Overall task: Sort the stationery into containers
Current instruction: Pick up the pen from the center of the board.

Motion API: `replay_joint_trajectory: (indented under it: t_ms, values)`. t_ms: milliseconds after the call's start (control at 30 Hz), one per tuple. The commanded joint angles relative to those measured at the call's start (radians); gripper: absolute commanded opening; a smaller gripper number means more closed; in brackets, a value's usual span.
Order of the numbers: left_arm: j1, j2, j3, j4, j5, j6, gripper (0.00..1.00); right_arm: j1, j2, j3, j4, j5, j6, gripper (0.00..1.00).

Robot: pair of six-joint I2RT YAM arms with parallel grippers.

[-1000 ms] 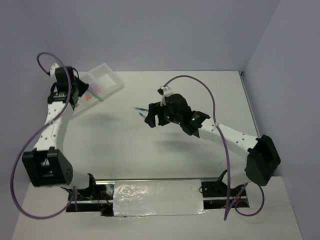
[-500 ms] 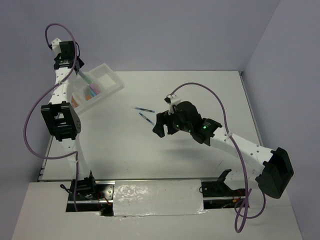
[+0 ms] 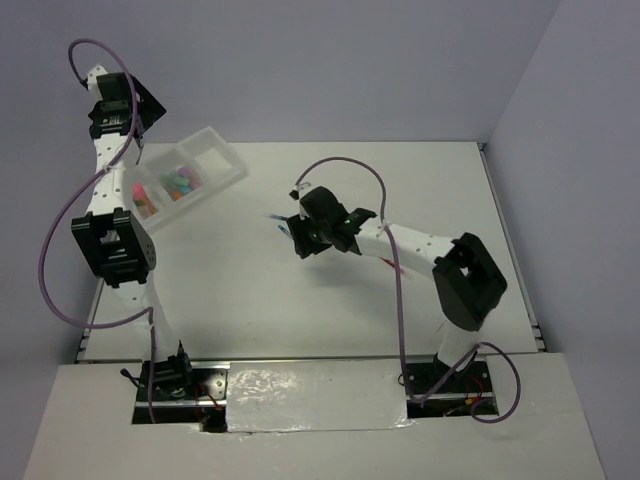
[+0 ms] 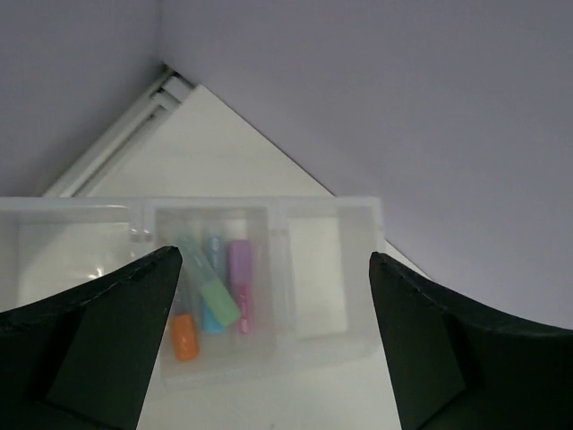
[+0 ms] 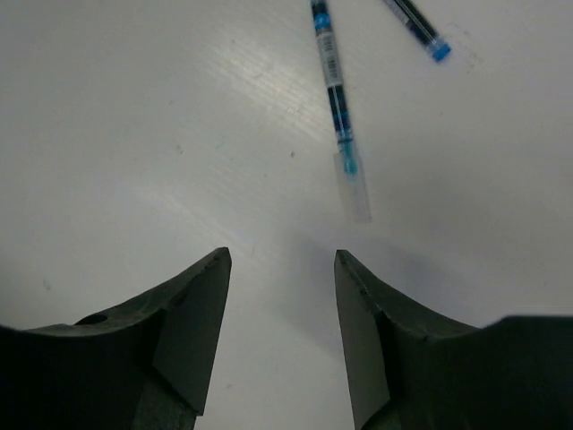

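Lying ahead of your right gripper (image 5: 282, 255): thin blue pen (image 5: 333, 90), flat on the table (image 5: 125, 125), just beyond the fingertips, not between them.
Right jaws: apart, empty.
Farther off: second pen (image 5: 414, 20), apart from the first.
Your left gripper (image 4: 276, 260): spread wide, empty, above the tray (image 4: 315, 269).
Tray's middle compartment: markers (image 4: 215, 296) lying together.

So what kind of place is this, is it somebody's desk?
Probably a robot lab test booth, not a desk. A left arm and a right arm are bolted to a plain white table, bare lilac walls box it in, and a tray holds markers for sorting.
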Motion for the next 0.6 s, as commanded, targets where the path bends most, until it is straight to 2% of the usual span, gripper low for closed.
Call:
replay_joint_trajectory:
  t_ms: [0,33,167,367,467,567]
  values:
    - [-0.012,-0.147,-0.046,0.080,0.239,-0.059,0.99,-0.023,0.099,0.161,-0.103,0.093,-0.068,0.57]
    - [-0.018,-0.155,-0.046,0.080,0.273,-0.067,0.99,-0.026,0.125,0.217,-0.123,0.099,-0.076,0.53]
    - [-0.058,-0.190,-0.093,0.048,0.452,-0.110,0.99,-0.034,0.225,0.299,-0.156,0.095,-0.117,0.54]
    - [-0.124,-0.432,-0.596,0.241,0.550,-0.173,0.99,-0.060,0.404,0.451,-0.212,0.030,-0.135,0.53]
    - [-0.158,-0.533,-0.717,0.273,0.560,-0.159,0.99,-0.062,0.469,0.507,-0.266,0.006,-0.143,0.47]
    - [-0.210,-0.642,-0.820,0.271,0.532,-0.150,0.99,-0.063,0.476,0.457,-0.225,0.006,-0.143,0.47]
